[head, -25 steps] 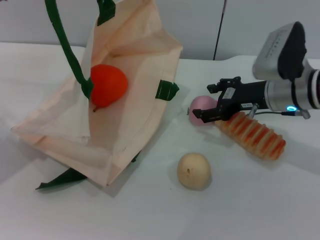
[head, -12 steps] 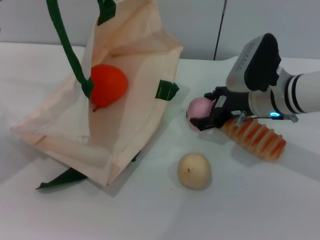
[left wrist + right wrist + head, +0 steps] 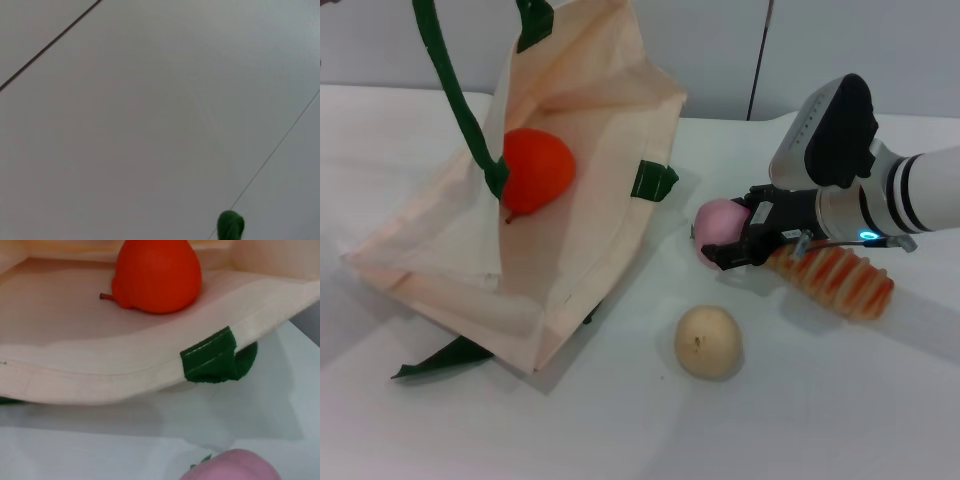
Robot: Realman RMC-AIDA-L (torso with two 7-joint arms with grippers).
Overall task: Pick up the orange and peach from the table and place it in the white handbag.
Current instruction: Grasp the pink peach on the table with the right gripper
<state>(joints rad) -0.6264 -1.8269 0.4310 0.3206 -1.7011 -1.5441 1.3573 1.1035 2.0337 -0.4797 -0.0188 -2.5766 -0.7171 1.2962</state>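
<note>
The orange (image 3: 535, 170) lies inside the white handbag (image 3: 570, 260), which sprawls open on the table's left side; the right wrist view looks into the bag (image 3: 100, 355) at the same orange (image 3: 157, 272). One green handle (image 3: 455, 90) is pulled up out of the head view's top. The pink peach (image 3: 715, 225) rests on the table to the right of the bag's mouth and shows at the edge of the right wrist view as the peach (image 3: 235, 467). My right gripper (image 3: 735, 232) is open, one finger on each side of the peach. My left gripper is out of sight.
A pale beige-yellow round fruit (image 3: 708, 341) sits nearer the front. An orange-and-cream ridged oblong (image 3: 835, 280) lies under my right wrist. A green strap end (image 3: 445, 358) trails from under the bag. The left wrist view shows wall and a bit of green strap (image 3: 230, 226).
My right arm has lowered, bringing its fingers down around the peach. The bag and orange have not moved.
</note>
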